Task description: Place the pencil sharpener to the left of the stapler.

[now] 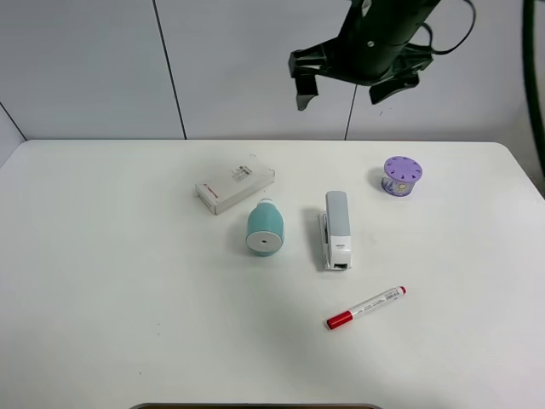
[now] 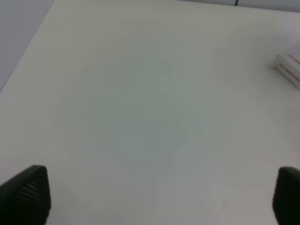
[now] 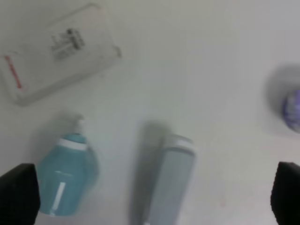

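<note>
The teal pencil sharpener (image 1: 265, 230) lies on its side on the white table, pale round face toward the front. Just to its right lies the grey and white stapler (image 1: 336, 230), with a small gap between them. My right gripper (image 1: 347, 89) hangs open high above the table's back, over both. The right wrist view looks down on the pencil sharpener (image 3: 65, 180) and the stapler (image 3: 171, 187), blurred, between the spread dark fingertips (image 3: 18, 194). My left gripper (image 2: 157, 197) is open over bare table at the left, holding nothing.
A flat white box (image 1: 234, 187) lies behind the sharpener, and its corner (image 2: 288, 68) shows in the left wrist view. A purple cylinder (image 1: 401, 175) stands at the back right. A red-capped marker (image 1: 366, 308) lies in front of the stapler.
</note>
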`<state>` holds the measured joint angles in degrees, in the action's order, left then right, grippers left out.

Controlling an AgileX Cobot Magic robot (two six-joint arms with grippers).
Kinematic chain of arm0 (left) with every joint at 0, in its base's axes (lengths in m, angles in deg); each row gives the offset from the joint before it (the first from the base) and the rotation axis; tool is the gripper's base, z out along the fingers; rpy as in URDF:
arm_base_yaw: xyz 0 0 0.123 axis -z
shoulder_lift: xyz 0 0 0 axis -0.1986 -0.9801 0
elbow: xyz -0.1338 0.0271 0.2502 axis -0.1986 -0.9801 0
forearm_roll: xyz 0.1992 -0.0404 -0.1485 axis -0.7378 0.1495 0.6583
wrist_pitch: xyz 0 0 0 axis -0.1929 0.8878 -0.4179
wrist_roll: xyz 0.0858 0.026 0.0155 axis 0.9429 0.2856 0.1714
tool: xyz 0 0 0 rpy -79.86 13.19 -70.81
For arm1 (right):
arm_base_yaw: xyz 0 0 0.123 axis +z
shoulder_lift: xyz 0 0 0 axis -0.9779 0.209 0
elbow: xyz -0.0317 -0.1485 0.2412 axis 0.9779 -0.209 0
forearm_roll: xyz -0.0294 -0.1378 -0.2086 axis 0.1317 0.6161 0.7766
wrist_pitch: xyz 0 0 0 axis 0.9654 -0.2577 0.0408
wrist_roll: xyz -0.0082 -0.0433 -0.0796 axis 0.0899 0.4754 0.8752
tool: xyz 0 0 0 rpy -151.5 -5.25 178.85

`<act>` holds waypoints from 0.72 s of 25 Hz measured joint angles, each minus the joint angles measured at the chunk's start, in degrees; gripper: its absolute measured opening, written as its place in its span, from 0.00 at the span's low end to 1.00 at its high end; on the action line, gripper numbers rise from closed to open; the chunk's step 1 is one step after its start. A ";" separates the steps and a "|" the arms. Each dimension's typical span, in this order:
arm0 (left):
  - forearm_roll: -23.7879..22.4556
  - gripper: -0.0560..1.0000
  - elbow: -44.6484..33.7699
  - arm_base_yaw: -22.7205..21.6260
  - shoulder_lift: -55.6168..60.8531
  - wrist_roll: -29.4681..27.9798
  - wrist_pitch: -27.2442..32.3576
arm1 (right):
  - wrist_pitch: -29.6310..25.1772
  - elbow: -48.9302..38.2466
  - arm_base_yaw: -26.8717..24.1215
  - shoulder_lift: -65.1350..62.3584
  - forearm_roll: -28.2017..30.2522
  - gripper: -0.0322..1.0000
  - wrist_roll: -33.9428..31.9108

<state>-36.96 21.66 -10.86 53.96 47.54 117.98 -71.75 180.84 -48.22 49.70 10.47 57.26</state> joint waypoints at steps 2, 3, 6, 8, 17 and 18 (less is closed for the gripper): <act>0.00 0.95 0.00 0.00 0.00 0.00 0.00 | -1.35 0.00 -2.71 -1.50 0.00 0.99 2.42; 0.00 0.95 0.00 0.00 0.00 0.00 0.00 | -1.85 0.00 -3.86 -2.33 0.00 0.99 3.50; 0.00 0.95 0.00 0.00 0.00 0.00 0.00 | -3.15 0.00 -7.95 -4.62 0.00 0.99 6.33; 0.00 0.95 0.00 0.00 0.00 0.00 0.00 | -4.56 0.00 -10.45 -6.10 -0.12 0.99 8.16; 0.00 0.95 0.00 0.00 0.00 0.00 0.00 | -8.18 0.00 -24.16 -11.26 -1.60 0.99 14.66; 0.00 0.95 0.00 0.00 0.00 0.00 0.00 | -8.18 0.00 -25.60 -11.85 -2.28 0.99 14.73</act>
<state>-36.96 21.66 -10.86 53.96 47.54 117.98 -79.93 180.84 -73.82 37.85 8.19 71.99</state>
